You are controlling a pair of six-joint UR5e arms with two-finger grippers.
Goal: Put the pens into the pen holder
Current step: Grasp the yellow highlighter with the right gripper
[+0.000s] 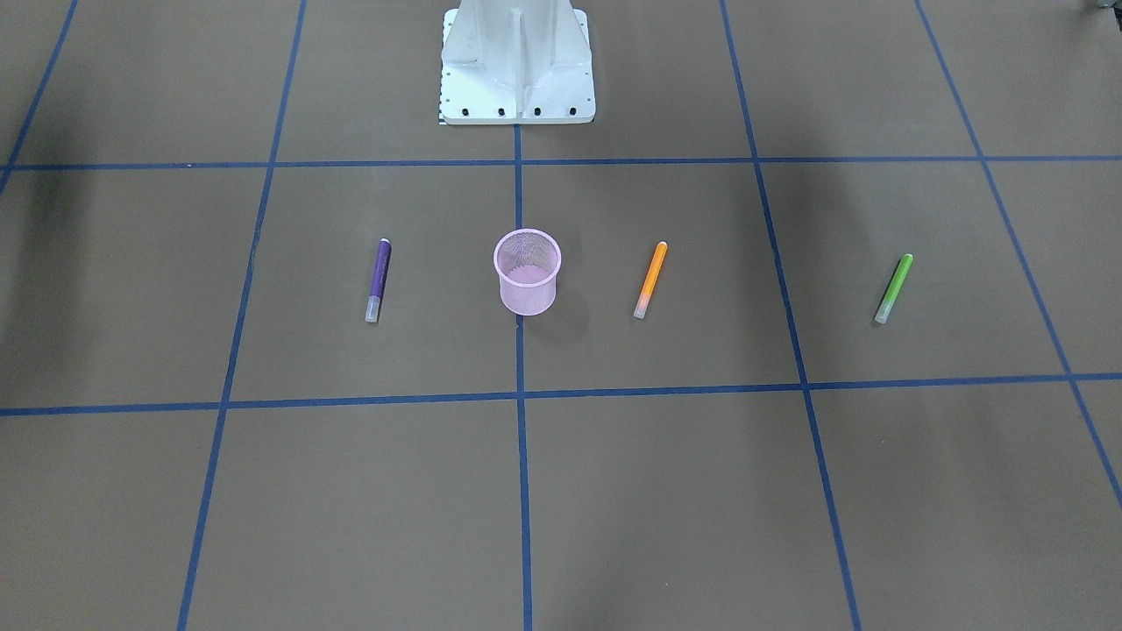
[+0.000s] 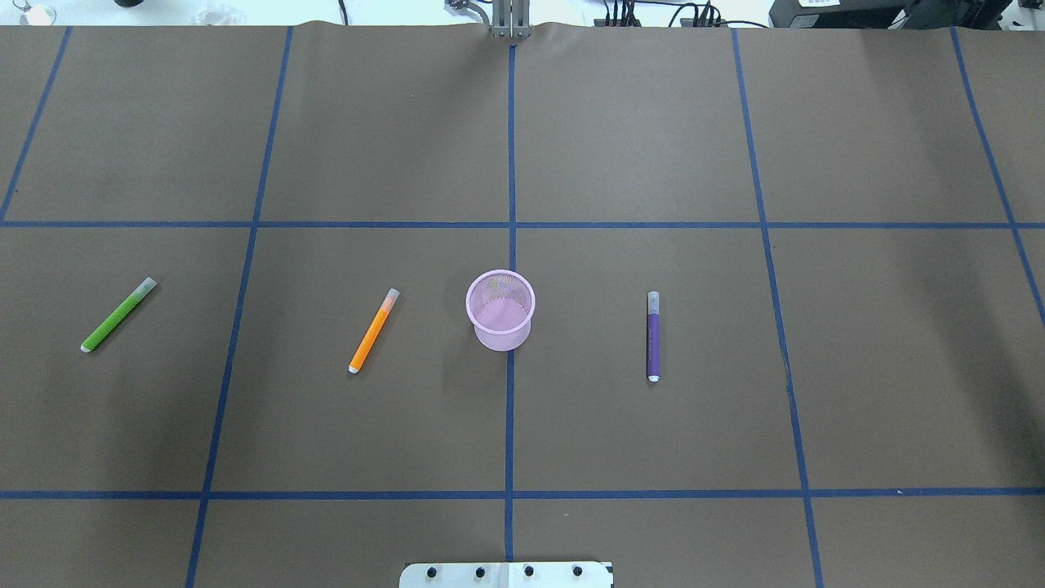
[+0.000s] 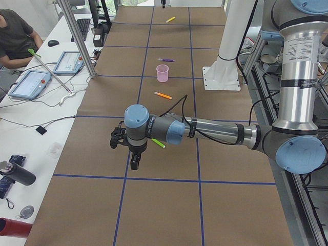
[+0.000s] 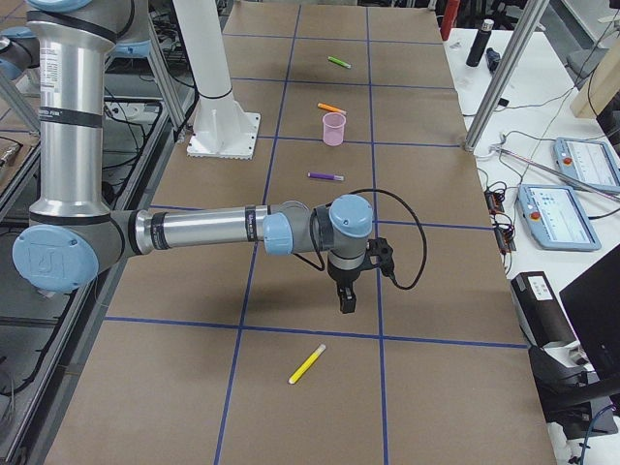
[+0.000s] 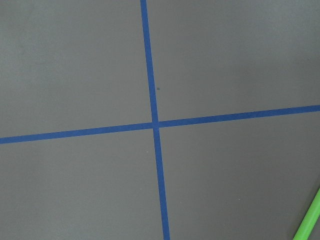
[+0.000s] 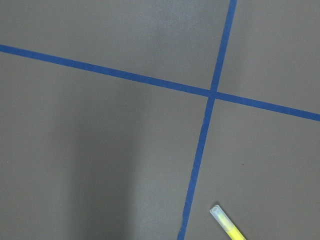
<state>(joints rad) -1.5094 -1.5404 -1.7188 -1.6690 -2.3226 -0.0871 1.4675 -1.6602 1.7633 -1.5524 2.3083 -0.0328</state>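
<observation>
A: Where's the pen holder?

B: Upright on the bench, on the middle tape line. The orange pen lies near it on the robot's left, the green pen farther left, the purple pen on its right. All three lie flat, apart from the holder.

A: And the end effectors?

B: The left end effector hangs above the bench near the green pen; the right end effector hangs near a yellow pen — clenched or released, I cannot tell for either.
</observation>
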